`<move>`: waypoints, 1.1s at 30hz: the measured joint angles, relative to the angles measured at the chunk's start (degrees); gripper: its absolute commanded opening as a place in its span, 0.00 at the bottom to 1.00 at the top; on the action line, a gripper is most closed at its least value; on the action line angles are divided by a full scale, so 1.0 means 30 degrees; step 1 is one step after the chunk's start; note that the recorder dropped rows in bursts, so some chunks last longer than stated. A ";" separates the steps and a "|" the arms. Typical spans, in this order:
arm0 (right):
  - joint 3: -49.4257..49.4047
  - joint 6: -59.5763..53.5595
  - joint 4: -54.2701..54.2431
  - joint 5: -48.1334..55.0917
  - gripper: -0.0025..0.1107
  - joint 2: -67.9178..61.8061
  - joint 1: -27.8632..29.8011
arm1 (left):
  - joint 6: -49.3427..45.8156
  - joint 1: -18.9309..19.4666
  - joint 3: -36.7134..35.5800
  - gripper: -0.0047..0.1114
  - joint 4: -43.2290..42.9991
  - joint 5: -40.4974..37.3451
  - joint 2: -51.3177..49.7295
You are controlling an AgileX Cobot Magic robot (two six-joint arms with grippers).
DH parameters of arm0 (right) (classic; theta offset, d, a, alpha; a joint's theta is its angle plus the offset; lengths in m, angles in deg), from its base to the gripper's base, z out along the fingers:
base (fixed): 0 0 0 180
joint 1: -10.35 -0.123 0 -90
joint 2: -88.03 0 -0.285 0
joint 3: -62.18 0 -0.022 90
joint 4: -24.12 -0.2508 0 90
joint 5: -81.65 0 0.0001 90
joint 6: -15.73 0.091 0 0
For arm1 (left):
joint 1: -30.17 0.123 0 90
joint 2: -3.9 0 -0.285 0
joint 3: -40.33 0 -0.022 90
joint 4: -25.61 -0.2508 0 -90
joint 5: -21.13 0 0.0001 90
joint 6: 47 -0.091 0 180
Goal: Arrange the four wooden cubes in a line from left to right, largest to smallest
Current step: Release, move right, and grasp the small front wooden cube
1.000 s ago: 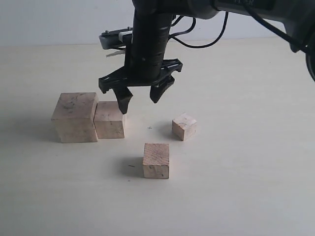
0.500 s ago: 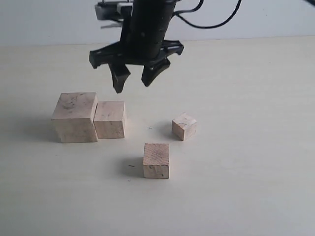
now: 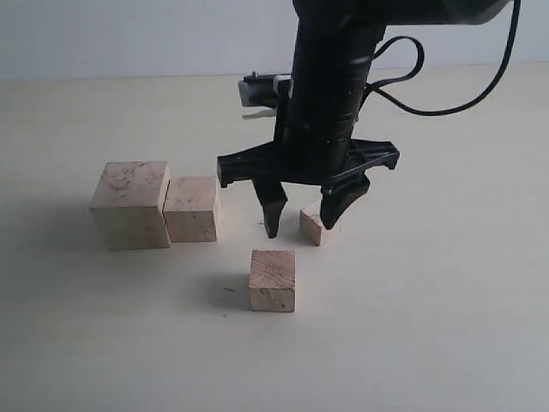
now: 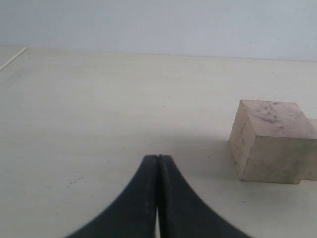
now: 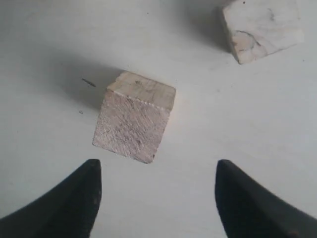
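Four wooden cubes lie on the table. The largest cube (image 3: 130, 204) is at the left, touching the second cube (image 3: 191, 209) on its right. The third cube (image 3: 273, 280) sits alone nearer the front. The smallest cube (image 3: 310, 228) is partly hidden behind a finger. My right gripper (image 3: 302, 225) hangs open and empty above the table between those two. Its wrist view shows the third cube (image 5: 134, 118) ahead of the gripper (image 5: 157, 198) and the smallest cube (image 5: 257, 29) further off. My left gripper (image 4: 157, 157) is shut on nothing, high over the table near the largest cube (image 4: 270, 144).
The pale tabletop (image 3: 429, 326) runs wide to the right and front. A grey wall (image 3: 129, 34) bounds the far edge. The right arm's black cable (image 3: 412, 94) loops behind it. The left arm is outside the exterior view.
My right gripper rose from beside the second cube, then swung right and down to hang by the third and smallest cubes. No cube has moved.
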 measured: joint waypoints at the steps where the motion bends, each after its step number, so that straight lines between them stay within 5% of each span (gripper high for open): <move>1: 0.0000 0.0150 -0.0296 0.0000 0.69 -0.0228 0.0000 | 0.0000 0.0000 0.0000 0.04 0.0000 0.0000 0.0000; 7: 0.0000 0.0396 -0.3242 -0.0282 0.70 -0.1095 0.0000 | 0.0000 0.0000 0.0000 0.04 0.0000 0.0000 0.0000; 33: -0.0144 0.2524 -0.2619 -0.1575 0.69 -0.2637 0.0000 | 0.0000 0.0000 0.0000 0.04 0.0000 0.0000 0.0000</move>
